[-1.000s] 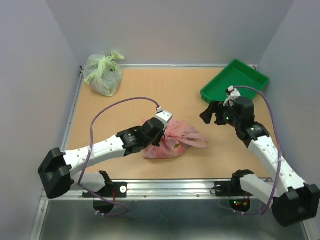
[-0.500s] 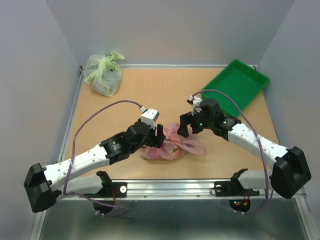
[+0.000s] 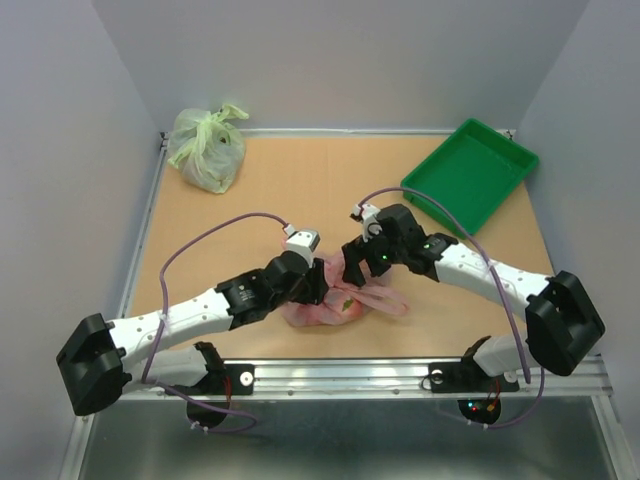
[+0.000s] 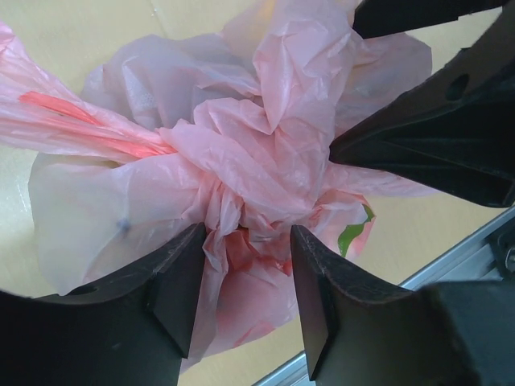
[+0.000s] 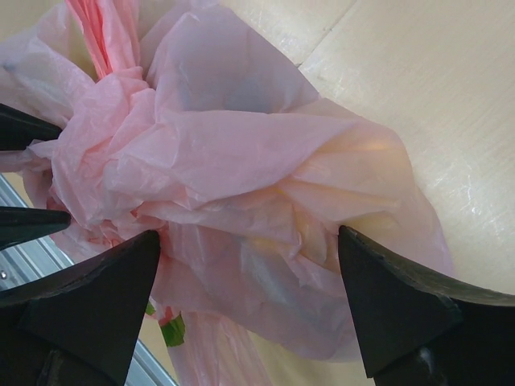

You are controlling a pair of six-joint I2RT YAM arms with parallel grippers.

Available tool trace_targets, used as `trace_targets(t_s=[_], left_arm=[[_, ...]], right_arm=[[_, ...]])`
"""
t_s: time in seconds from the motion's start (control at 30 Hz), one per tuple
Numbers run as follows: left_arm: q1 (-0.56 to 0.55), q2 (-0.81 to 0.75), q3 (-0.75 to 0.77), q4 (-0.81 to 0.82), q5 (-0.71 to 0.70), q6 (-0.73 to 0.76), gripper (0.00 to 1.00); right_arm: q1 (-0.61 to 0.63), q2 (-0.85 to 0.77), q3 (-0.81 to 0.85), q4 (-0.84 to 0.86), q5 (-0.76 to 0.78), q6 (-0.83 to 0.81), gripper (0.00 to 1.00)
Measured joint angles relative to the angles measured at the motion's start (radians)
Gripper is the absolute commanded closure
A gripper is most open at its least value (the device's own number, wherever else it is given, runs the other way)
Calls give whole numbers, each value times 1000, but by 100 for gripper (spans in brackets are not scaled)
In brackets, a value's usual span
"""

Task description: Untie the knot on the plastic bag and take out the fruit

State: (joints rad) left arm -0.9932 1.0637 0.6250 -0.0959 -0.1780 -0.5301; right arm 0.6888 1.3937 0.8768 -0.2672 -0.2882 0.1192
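The pink plastic bag [image 3: 345, 298] lies on the wooden table near its front edge, its tail trailing right. Its knot [image 4: 241, 173] is a twisted pink tuft on top. My left gripper [image 3: 313, 282] comes in from the left; its jaws [image 4: 241, 297] stand open astride the gathered plastic just under the knot. My right gripper [image 3: 352, 266] comes from the right, open wide [image 5: 249, 273] over a bulge of the bag beside the knot [image 5: 96, 121]. The fruit is hidden inside; only a green patch [image 4: 354, 237] shows through the plastic.
A pale green tied bag [image 3: 207, 148] sits at the back left corner. A green tray [image 3: 470, 172] stands at the back right. A metal rail [image 3: 400, 372] runs along the table's near edge, close to the pink bag. Grey walls enclose the table.
My right arm has swung from beside the green tray over to the pink bag. My left gripper, shut a second ago, has opened and now straddles the plastic under the knot.
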Motion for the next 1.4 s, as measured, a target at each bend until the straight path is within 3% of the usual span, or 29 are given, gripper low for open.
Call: trace_targets(t_s=[0.27,0.37,0.6,0.67,0.77,0.8,0.83,0.87,0.9,0.93,1.2,1.4], left_arm=[[0,0,-35,16,-34,-85,43],[0,0,-48,28,-42,-110,48],[0,-3,-81,64,-53,-144,80],[0,-8,-90,71,-55,-148,85],[-1,-18,-94,74,-60,-149,88],[-1,-19,-94,74,-61,-149,91],[-1,-26,-95,74,-63,-149,97],[-1,-29,-96,74,-64,-149,100],[-1,-32,-96,74,-68,-151,100],[-1,-37,-98,77,-73,-152,100],[1,-85,-102,55,-173,-212,100],[95,-151,-102,-12,-221,-255,100]], right_arm=[[18,-45,2,6,22,4,0],[35,-51,27,6,48,17,0],[95,-22,78,46,141,73,4],[113,8,78,74,170,99,11],[130,58,78,101,204,130,29],[136,76,78,109,218,141,39],[139,89,77,113,233,147,67],[141,97,77,116,253,156,81],[143,99,75,118,275,153,93],[145,98,74,119,303,164,100],[113,29,73,118,571,157,100],[-159,-51,50,109,638,235,100]])
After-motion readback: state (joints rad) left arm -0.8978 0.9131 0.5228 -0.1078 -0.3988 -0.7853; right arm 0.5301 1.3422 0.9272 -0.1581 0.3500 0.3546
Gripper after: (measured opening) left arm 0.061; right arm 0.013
